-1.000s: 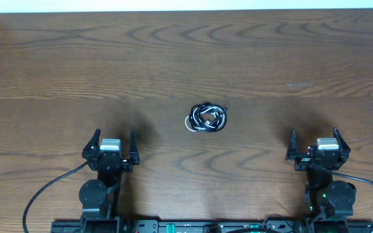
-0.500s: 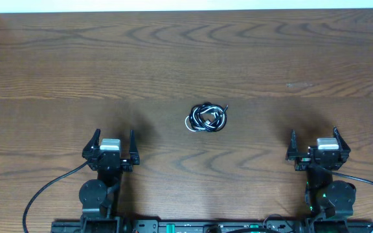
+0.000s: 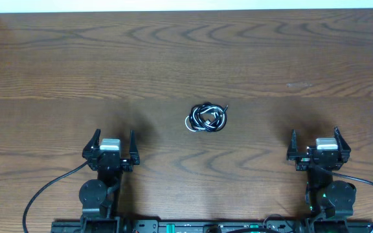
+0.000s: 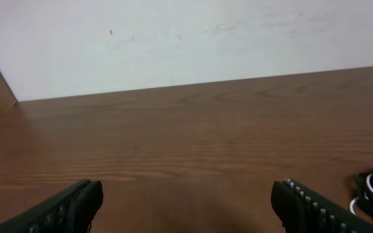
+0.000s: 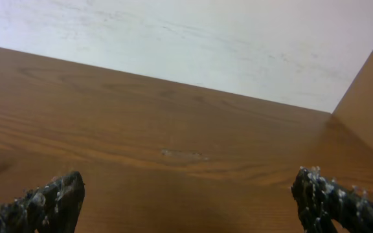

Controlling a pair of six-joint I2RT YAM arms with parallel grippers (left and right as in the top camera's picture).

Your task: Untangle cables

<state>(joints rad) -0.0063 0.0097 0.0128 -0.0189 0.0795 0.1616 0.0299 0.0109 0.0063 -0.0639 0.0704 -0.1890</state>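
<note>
At the middle of the wooden table (image 3: pixel 57 65), the cables (image 3: pixel 206 118) lie in one small, tight coil, well apart from both arms and roughly midway between them. Black cords (image 3: pixel 203 110) make up most of the ring. A white cord (image 3: pixel 189 122) shows along its left edge, silver plug ends (image 3: pixel 211 118) sit inside it, and one thin end pokes out at the upper right. Which strand crosses over which is too small to tell from overhead.

The left gripper (image 3: pixel 113 139) sits near the front edge of the table, its jaws spread wide with nothing between them. The right gripper (image 3: pixel 315 139) sits likewise on the other side, jaws fully apart and empty. In the left wrist view the cables just enter at the right edge.

These cords look light, limp and thin. I judge that pulling one strand would drag the whole clump along, and that a smooth jacket may slip through the pads. The stiffer plug ends seem the surest places to pinch. One gripper could take a plug or the protruding end while the other pins the outer black loop, and the two then draw apart gently. Nothing looks fragile, though a hard tug could tighten a knot.
</note>
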